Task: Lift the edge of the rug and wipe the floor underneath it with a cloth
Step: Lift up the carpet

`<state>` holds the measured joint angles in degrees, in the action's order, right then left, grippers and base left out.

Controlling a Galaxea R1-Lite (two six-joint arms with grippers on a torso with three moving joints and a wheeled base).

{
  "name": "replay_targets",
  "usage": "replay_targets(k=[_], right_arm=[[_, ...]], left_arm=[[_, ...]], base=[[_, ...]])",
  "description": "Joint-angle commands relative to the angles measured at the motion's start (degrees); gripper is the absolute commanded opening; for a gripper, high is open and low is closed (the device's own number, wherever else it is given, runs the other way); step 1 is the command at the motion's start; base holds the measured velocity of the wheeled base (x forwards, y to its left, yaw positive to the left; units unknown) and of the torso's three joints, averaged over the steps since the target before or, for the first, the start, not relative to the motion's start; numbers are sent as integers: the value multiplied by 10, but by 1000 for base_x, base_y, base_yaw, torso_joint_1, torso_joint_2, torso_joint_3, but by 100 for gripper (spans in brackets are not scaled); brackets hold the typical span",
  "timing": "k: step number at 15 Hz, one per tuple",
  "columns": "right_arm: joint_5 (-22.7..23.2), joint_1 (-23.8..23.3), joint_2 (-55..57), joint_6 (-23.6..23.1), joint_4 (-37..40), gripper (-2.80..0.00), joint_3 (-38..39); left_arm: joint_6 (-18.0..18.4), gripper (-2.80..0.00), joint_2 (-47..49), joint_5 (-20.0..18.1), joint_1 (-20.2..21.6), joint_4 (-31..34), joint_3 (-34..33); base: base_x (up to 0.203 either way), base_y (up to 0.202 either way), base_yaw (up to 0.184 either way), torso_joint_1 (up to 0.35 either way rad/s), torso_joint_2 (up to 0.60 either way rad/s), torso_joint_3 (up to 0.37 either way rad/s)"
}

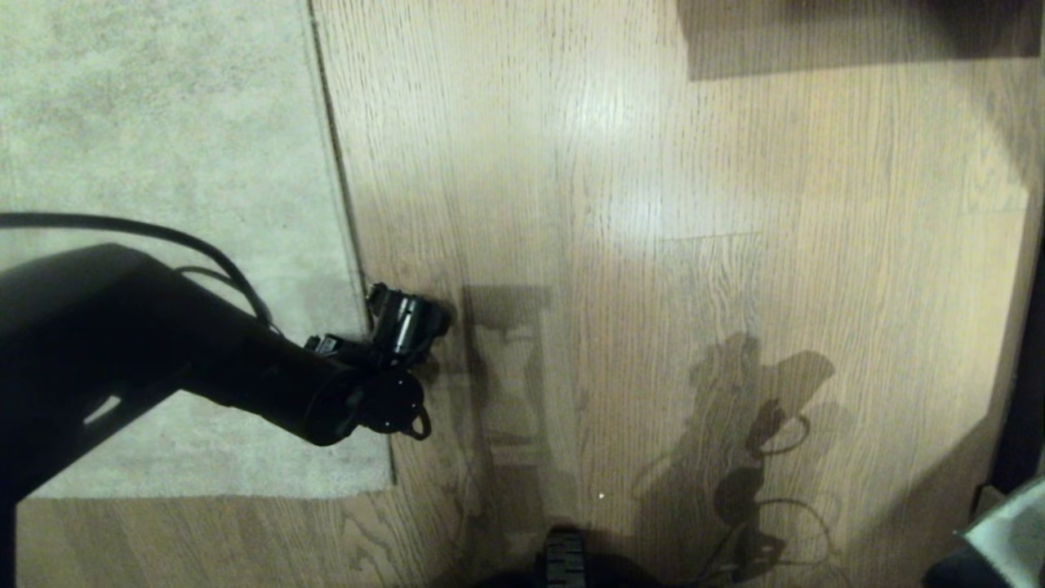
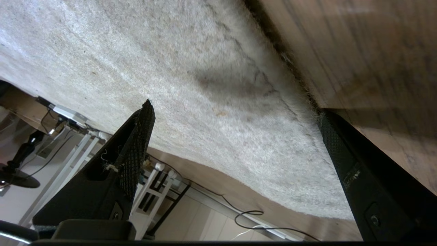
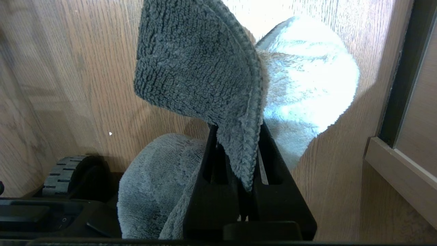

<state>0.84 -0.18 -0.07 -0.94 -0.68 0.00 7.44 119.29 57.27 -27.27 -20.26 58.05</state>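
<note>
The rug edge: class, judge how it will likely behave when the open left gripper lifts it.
The rug edge probably bends rather than lifting stiffly: it looks thin and lies flat on the floor. Its short pile should grip the left gripper.

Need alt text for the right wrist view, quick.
The right gripper is shut on a fuzzy cloth, dark grey on one side and pale bluish-white on the other, hanging above the wood floor. A small black wheel shows nearby.
</note>
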Motion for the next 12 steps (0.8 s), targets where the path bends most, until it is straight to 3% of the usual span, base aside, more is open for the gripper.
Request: replay_targets(k=[1, 12], right_arm=[[0, 0, 1, 0, 0, -280, 0], [0, 0, 1, 0, 0, -280, 0]], left_arm=[[0, 0, -16, 4, 10, -1, -14], [-1, 0, -78, 3, 41, -8, -117]], base=[[0, 0, 0, 0, 0, 0], [0, 0, 0, 0, 0, 0]])
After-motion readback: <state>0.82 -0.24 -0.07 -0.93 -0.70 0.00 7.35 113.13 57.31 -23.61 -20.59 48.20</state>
